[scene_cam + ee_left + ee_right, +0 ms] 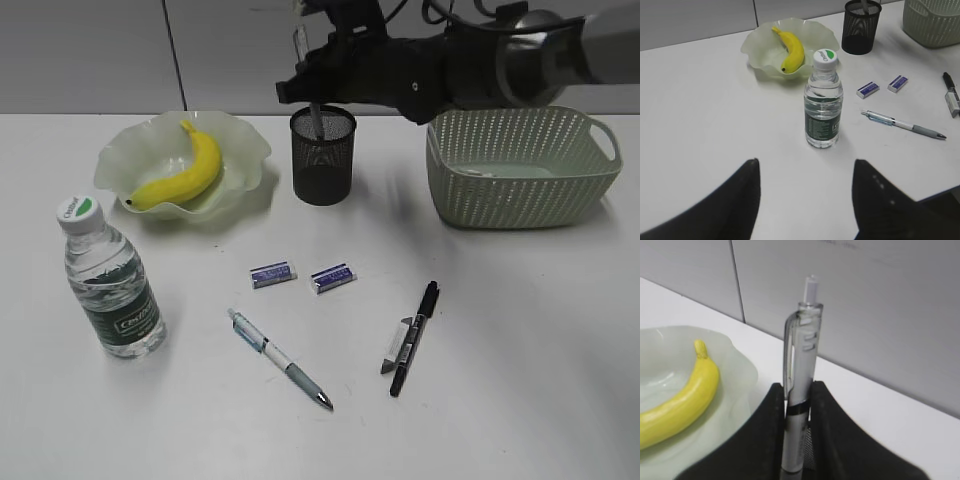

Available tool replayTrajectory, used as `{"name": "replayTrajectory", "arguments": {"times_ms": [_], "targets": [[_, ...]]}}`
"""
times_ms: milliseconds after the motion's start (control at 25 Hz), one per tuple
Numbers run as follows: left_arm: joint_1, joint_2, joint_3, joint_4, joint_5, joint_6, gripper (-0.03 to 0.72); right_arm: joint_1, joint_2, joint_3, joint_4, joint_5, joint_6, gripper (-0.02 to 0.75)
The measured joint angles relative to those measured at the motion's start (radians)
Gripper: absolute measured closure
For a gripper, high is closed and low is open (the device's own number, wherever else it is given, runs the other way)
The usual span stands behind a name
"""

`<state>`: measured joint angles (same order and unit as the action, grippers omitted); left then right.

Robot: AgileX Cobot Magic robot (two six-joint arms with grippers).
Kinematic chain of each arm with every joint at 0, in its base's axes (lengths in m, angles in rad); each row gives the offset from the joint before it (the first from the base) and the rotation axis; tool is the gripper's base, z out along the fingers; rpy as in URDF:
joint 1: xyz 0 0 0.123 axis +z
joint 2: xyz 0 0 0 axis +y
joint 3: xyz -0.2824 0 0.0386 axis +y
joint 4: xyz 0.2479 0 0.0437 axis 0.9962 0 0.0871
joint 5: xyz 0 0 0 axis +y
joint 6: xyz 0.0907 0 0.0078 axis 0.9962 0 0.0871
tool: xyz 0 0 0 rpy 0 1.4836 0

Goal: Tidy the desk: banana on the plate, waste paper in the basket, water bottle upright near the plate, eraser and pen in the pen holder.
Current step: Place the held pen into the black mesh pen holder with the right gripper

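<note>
right hand (796, 440) clamped on a clear pen (801, 375) held upright over the black mesh pen holder (323, 156); left hand (805, 195) spread wide, gripping nothing, water bottle (823, 100) standing on the bench (520, 340); banana (183, 170) in the green plate (250, 140)

White desk (520, 380) carries: plate (130, 150), pen holder (322, 170), basket (520, 190), upright water bottle (110, 285), 2 erasers (273, 274), 2 pens (280, 358).

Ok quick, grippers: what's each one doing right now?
Left gripper: open, empty, in front of the clear plastic water bottle.
Right gripper: shut on a clear-barrelled click pen, above the black mesh pen holder.
</note>
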<state>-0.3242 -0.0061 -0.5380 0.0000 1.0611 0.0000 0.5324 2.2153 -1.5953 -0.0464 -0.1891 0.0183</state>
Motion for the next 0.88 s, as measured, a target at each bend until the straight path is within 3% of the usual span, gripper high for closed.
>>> {"name": "replayTrajectory", "arguments": {"times_ms": [120, 200, 400, 520, 640, 880], "targets": [[0.000, 0.000, 0.000, 0.000, 0.000, 0.000, 0.252, 0.000, 0.033, 0.003, 0.001, 0.010, 0.000, 0.606], [0.000, 0.000, 0.000, 0.000, 0.000, 0.000, 0.252, -0.001, 0.038, 0.005, 0.002, 0.024, 0.000, 0.567], [0.000, 0.000, 0.000, 0.000, 0.000, 0.000, 0.252, -0.001, 0.002, 0.005, 0.003, 0.034, 0.000, 0.303], [0.000, 0.000, 0.000, 0.000, 0.000, 0.000, 0.252, -0.001, -0.066, 0.005, 0.003, 0.107, -0.001, 0.247], [0.000, 0.000, 0.000, 0.000, 0.000, 0.000, 0.252, -0.001, -0.176, 0.004, 0.006, 0.300, -0.001, 0.236], [0.000, 0.000, 0.000, 0.000, 0.000, 0.000, 0.252, -0.001, -0.378, 0.013, 0.002, 0.885, -0.049, 0.230]]}}
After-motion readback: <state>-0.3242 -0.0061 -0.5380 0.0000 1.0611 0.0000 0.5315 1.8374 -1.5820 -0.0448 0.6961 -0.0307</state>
